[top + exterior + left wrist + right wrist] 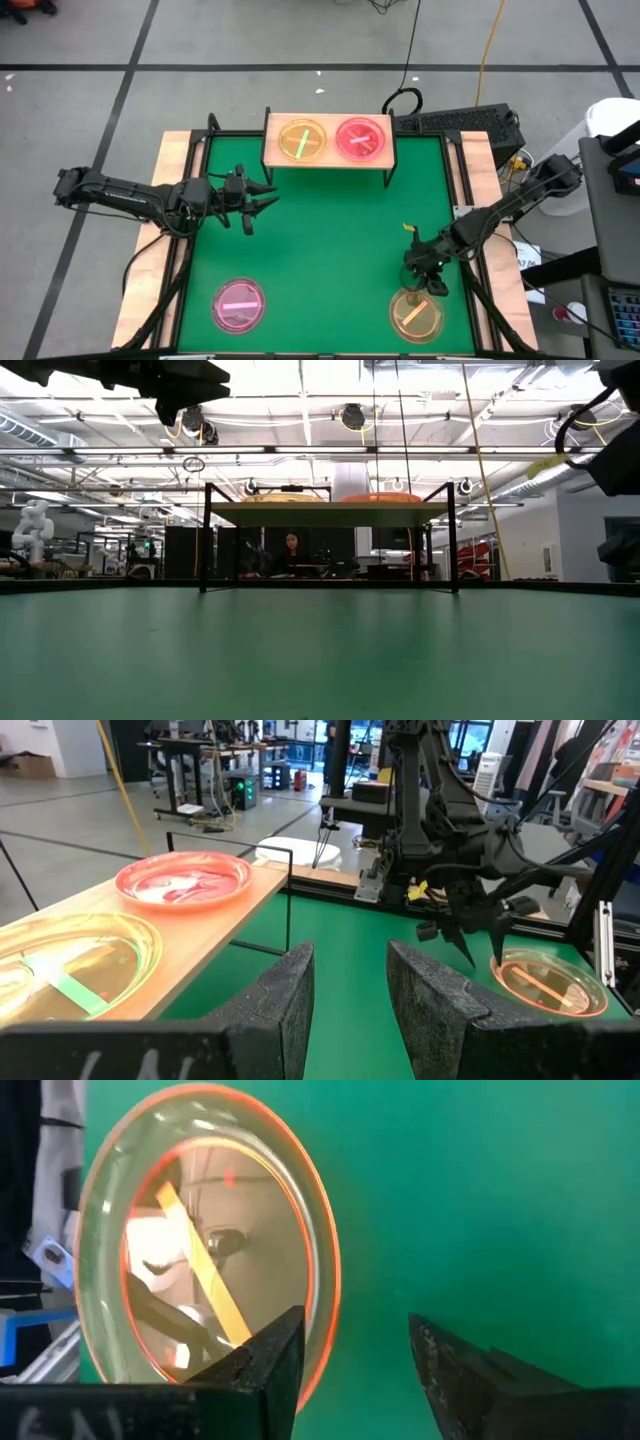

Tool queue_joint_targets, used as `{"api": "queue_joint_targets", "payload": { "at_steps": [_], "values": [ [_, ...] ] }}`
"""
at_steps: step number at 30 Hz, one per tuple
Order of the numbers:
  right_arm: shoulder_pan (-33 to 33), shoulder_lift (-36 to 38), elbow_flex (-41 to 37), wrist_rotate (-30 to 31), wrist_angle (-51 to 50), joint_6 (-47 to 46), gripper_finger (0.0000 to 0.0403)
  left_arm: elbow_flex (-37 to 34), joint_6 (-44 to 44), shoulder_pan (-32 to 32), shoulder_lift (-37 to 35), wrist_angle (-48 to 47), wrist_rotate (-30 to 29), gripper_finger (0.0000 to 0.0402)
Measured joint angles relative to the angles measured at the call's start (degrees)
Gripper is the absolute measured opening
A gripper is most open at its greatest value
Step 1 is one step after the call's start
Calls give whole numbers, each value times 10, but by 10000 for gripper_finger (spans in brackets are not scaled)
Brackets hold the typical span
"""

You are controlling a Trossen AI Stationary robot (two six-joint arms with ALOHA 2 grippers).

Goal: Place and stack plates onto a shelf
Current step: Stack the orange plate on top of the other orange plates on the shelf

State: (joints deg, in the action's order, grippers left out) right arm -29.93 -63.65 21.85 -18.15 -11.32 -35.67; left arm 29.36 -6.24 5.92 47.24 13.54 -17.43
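The shelf [275, 158], a light-wood board on black legs, stands at the table's far edge. On it rest a yellow-green plate [302, 140] and a pink-red plate [361, 138], each flat on its base. A pink plate [239, 305] lies on the green mat near left, and an amber plate [416, 314] lies near right. My right gripper [432, 287] is open and slants down over the amber plate's far rim [318, 1250], with the rim between its fingers. My left gripper [262, 197] is open and level, left of the shelf's near edge.
Wooden side strips [172, 160] run along both sides of the green mat [330, 240]. A black device [455, 122] and cables lie behind the shelf's right end. The mat's middle is bare. In the low view a person [292, 550] sits far beyond the shelf.
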Motion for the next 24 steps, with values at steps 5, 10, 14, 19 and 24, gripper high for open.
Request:
{"api": "queue_joint_targets", "payload": {
  "at_steps": [5,10,14,19,24],
  "values": [
    [-8,-33,2,0,22,-1,154,0,0,0,0,0,0,133],
    [-9,-46,2,1,30,6,113,0,0,0,0,0,0,133],
    [-9,-44,1,0,33,21,41,0,0,0,0,0,0,133],
    [12,-31,0,4,59,31,7,0,0,0,0,0,0,133],
    [54,0,0,20,119,67,1,0,0,0,0,0,0,133]
  ]
}}
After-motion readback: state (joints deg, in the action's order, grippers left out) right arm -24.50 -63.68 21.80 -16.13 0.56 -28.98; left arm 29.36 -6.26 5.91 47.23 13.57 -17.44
